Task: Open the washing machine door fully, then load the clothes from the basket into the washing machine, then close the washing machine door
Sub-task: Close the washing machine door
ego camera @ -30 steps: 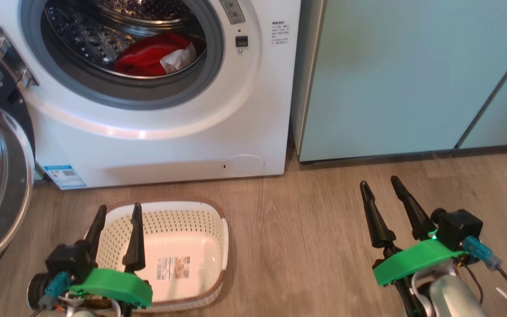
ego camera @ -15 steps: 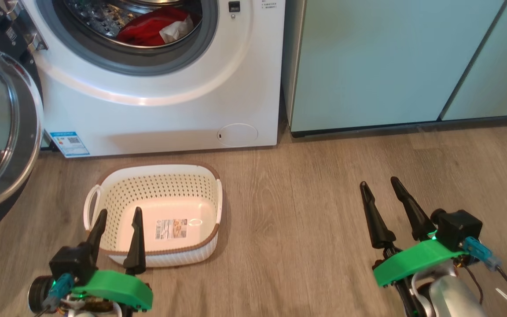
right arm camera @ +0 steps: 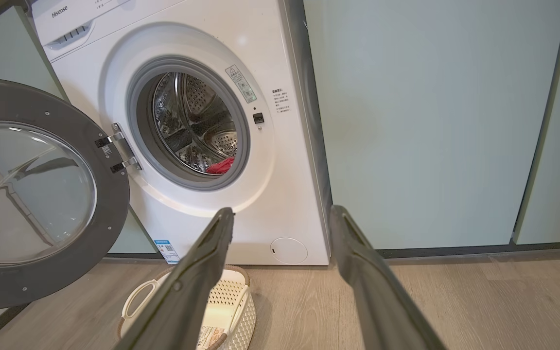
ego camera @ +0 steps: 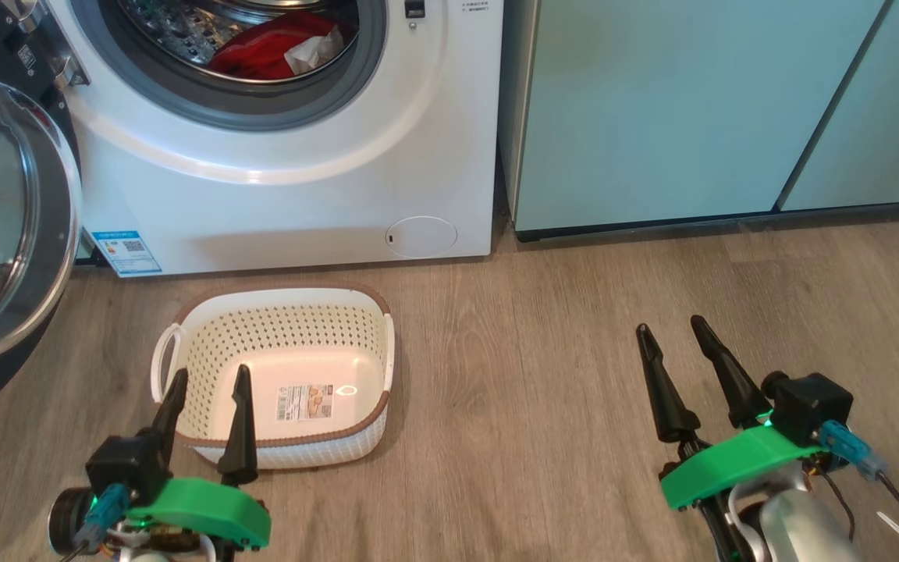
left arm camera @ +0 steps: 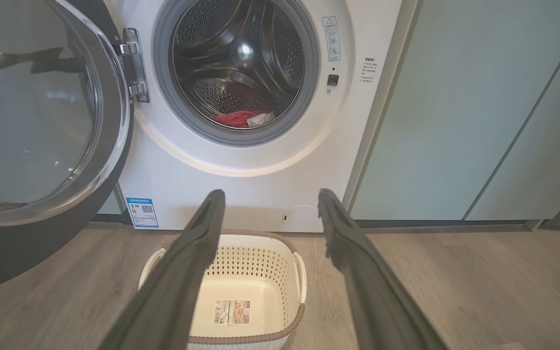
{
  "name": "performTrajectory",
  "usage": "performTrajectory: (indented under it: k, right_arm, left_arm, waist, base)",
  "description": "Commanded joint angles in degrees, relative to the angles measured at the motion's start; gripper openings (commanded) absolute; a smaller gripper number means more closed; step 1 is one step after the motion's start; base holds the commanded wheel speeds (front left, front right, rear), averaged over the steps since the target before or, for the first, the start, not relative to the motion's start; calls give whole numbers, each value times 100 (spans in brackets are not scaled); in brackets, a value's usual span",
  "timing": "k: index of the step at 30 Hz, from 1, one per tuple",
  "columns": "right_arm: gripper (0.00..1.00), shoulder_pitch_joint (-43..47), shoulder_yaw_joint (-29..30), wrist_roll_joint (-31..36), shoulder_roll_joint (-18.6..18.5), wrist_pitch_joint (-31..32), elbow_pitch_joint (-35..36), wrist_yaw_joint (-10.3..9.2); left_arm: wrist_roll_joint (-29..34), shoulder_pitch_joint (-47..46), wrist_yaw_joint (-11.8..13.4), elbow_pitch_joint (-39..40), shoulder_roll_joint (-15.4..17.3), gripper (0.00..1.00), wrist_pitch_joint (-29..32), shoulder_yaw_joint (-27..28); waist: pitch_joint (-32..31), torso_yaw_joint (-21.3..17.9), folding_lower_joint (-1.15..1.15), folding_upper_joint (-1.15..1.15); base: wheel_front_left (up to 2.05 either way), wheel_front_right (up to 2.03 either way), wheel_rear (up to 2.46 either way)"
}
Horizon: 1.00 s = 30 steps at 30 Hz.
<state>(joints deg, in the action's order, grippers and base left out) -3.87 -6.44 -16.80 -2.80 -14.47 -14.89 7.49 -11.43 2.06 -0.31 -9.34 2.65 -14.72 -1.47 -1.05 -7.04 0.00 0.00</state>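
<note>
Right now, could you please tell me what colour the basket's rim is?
Brown, on a cream-white basket; clearest in the head view.

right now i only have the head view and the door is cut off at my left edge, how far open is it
Observer: The right wrist view takes in most of the washing machine door. It is swung wide to the left on its hinge, well clear of the opening.
Operator: i only see the bottom of the drum, anything higher up in there
Observer: The left wrist view looks deep into the drum. Its back wall and sides are bare, with just the clothes lying at the bottom.
Operator: near corner of the basket is blocked for me, anything left in it
Observer: In the left wrist view, what shows of the basket floor carries only a sticker label.
</note>
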Motion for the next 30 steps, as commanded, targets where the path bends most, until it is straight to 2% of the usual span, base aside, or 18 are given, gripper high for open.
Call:
performTrajectory:
  k: [1, 21, 25, 30]
  right_arm:
    - [100, -152, -138, -25, -8, -53, 176, 0]
    - [100, -147, -145, -7, -8, -53, 191, 0]
    - [100, -120, -153, 32, -8, -53, 196, 0]
    - [100, -69, -172, 59, -8, -53, 207, 0]
  left_arm:
    - [40, -230, 37, 224, 23, 100, -28, 208]
    - [36, -242, 17, 228, 22, 100, -28, 130]
    - [65, -271, 10, 182, 22, 100, -28, 45]
    - [81, -294, 8, 104, 22, 100, -28, -36]
  waist:
    - [-8, 1, 0, 0]
    - [99, 128, 0, 0]
    - [185, 318, 0, 0]
    - [228, 829, 0, 0]
  base:
    - [0, 0, 0]
    - [0, 0, 0]
    - [0, 0, 0]
    - [0, 0, 0]
